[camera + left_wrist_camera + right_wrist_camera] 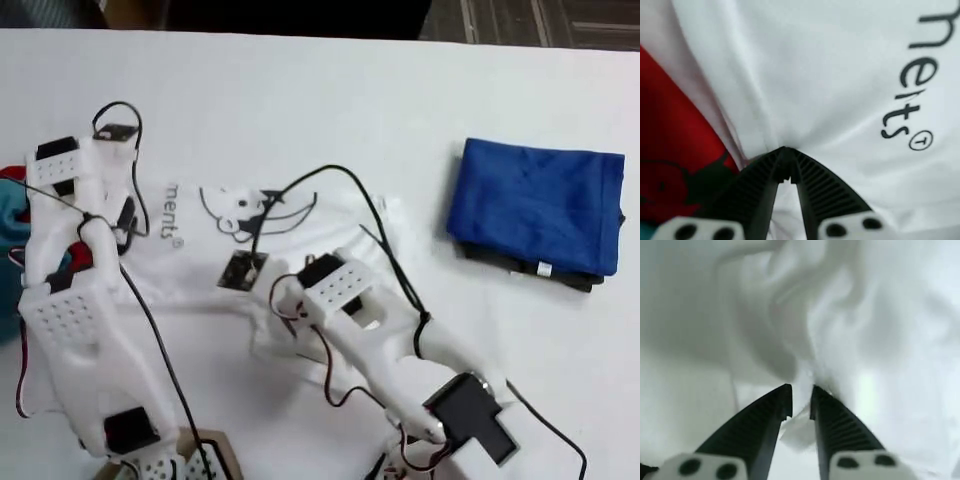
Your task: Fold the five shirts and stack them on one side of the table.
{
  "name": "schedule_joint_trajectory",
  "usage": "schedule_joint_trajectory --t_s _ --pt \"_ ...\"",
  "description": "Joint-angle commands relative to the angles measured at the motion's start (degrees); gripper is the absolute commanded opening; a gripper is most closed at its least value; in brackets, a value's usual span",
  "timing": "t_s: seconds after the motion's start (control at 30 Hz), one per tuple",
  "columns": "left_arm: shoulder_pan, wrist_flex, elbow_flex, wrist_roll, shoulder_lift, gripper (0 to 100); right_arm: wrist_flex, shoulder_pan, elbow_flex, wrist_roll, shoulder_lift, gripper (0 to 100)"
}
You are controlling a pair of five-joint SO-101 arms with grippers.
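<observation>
Spread shirt (210, 240) lies centred — folded stack (535, 205) right, heap (10, 215) left.

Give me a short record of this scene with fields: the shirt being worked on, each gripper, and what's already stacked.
Shirt in work: white shirt, spread on the table, print facing up.
Left gripper: shut on a pinch of the white shirt, next to a red shirt.
Right gripper: slightly open over the white shirt.
Stack: folded blue shirt on a folded dark shirt, on the right arm's side, apart from the white shirt.
</observation>
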Motion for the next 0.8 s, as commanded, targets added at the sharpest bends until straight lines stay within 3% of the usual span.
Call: schedule_joint_trajectory --t_s 0.0,0.2,0.33,0.47,0.6,0.77 --pt "-0.35 -2.2 -1.1 0.26 0.88 3 -0.31 0.31 -1.76 0.26 -3.21 2.0" --pt "-0.35 -2.2 -1.1 0.26 0.88 3 6.73 -4.88 -2.02 0.0 -6.29 2.1" --pt "-0.35 -2.2 -1.1 0.26 0.88 3 5.93 -5.58 -2.29 0.0 -10.42 2.3" --pt "-0.35 -2.2 -1.1 0.26 0.88 3 2.59 -2.68 -2.11 0.0 -10.51 3.9" --pt "-0.35 -2.2 -1.1 0.26 0.88 3 0.84 1.45 -2.29 0.44 -7.16 13.9" --pt "-0.35 -2.2 -1.1 0.26 0.88 3 -2.68 3.38 -2.29 0.44 -0.66 9.4"
